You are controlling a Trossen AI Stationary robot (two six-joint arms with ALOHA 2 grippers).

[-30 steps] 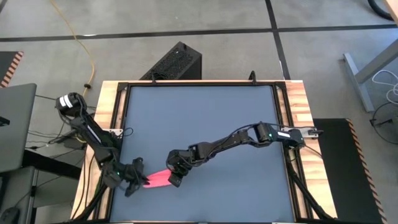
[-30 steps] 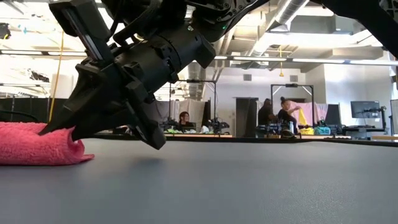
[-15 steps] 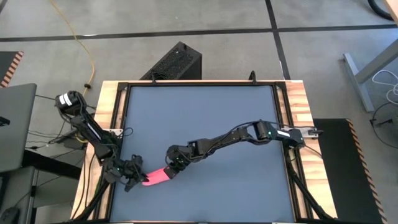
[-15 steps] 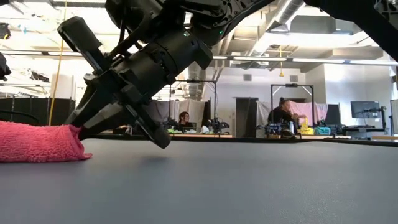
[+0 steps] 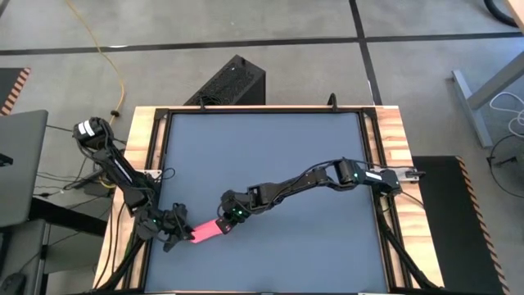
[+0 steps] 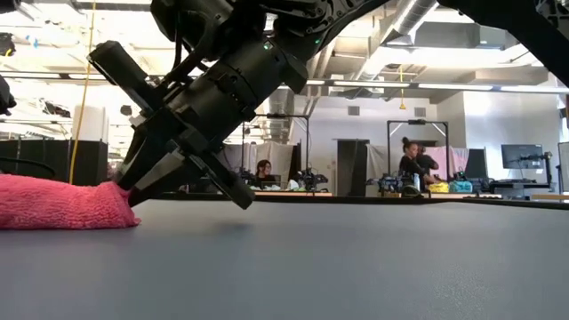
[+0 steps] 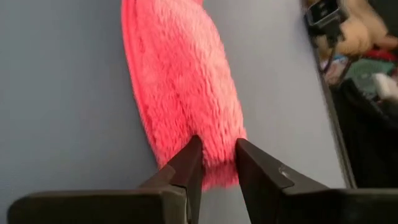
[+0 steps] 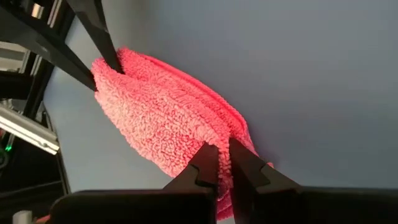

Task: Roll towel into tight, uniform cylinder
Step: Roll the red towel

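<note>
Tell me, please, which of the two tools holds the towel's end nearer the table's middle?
The right tool, pinching the towel at its inner end; the left tool sits at the end nearer the table's left edge.

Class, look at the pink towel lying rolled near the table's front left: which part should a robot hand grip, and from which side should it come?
Probably the two ends. The towel lies as a long, narrow, soft roll, so its tapered ends are the thin parts that narrow fingers can span. Come in along its length: left hand at the left end, right hand at the right end, both low to the table.
</note>
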